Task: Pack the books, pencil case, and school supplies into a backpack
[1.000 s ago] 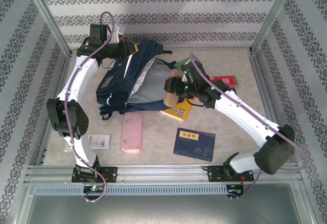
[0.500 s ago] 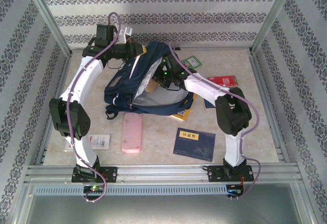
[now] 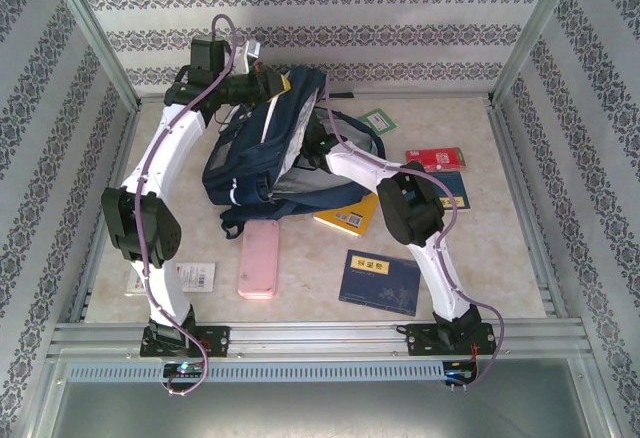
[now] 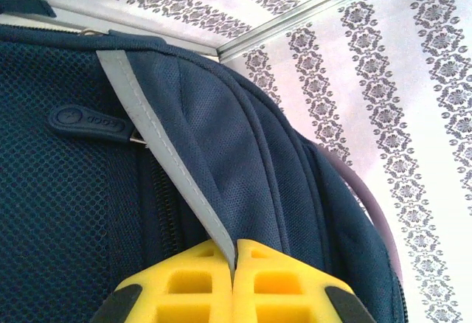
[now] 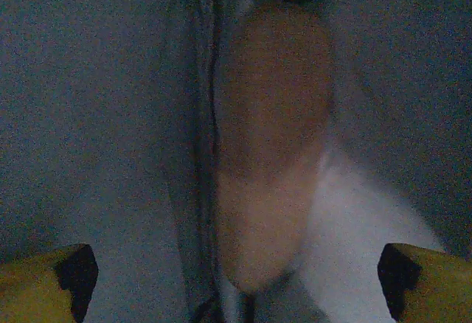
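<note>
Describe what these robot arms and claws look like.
The left arm and right arm are white tubes with chunky black joints, a thin purple cable running along each. The left gripper and right gripper have yellow fingers with black patches.

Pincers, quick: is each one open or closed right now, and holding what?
Left pincer: closed, pinching the backpack.
Right pincer: open, gripping nothing, inside the backpack.

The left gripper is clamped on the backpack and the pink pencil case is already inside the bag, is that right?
No. The left gripper is shut on the backpack, but the pink pencil case lies on the table outside it; the top view shows this.
</note>
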`<state>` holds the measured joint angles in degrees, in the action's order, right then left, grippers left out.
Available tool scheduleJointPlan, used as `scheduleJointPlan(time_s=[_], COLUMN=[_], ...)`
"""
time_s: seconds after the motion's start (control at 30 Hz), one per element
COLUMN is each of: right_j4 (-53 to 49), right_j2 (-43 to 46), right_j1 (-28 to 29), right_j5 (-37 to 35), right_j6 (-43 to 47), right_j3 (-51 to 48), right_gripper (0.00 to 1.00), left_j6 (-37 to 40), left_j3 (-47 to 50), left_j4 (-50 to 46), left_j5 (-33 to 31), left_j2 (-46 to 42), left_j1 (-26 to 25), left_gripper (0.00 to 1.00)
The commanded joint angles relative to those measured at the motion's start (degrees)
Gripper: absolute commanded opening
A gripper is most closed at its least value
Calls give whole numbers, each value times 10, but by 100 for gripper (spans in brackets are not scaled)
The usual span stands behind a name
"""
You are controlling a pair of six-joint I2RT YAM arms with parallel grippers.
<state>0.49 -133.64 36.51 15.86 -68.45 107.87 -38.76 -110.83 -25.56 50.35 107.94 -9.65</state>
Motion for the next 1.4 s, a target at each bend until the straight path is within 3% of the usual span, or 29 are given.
scheduleJointPlan(time_s=[0.0, 0.23, 0.53, 0.8, 1.0, 1.07, 1.13, 1.3, 1.33, 1.37], right_j4=[7, -18, 9, -137, -209, -218, -241, -287, -294, -299], right_j2=[28, 89, 240, 344, 413, 446, 476, 547, 563, 579], right_j1=[9, -2, -13, 1, 13, 11, 14, 22, 25, 27], right_j5=[-5, 14, -36, -126, -186, -220, -270, -322, -332, -338], right_j6=[39, 115, 184, 280, 291, 281, 285, 331, 333, 335], right_j3=[0, -48, -207, -239, -306, -343, -367, -404, -413, -424], right_gripper=[98, 98, 97, 94, 94, 93, 92, 92, 93, 94], left_j6=[39, 99, 84, 62, 76, 85, 100, 133, 119, 101], left_j3=[-58, -62, -15, -10, -13, -14, -18, 40, 65, 92], left_j4=[23, -27, -3, 25, 13, 0, -32, -82, -80, -82], left_j5=[41, -11, -127, -136, -141, -150, -179, -275, -307, -319], left_j2=[-5, 4, 6, 45, 70, 75, 74, -2, -30, -58], left_j1=[-10, 24, 52, 26, -16, -29, -38, -47, -48, -47], left_gripper=[0, 0, 0, 0, 1, 14, 38, 72, 93, 100])
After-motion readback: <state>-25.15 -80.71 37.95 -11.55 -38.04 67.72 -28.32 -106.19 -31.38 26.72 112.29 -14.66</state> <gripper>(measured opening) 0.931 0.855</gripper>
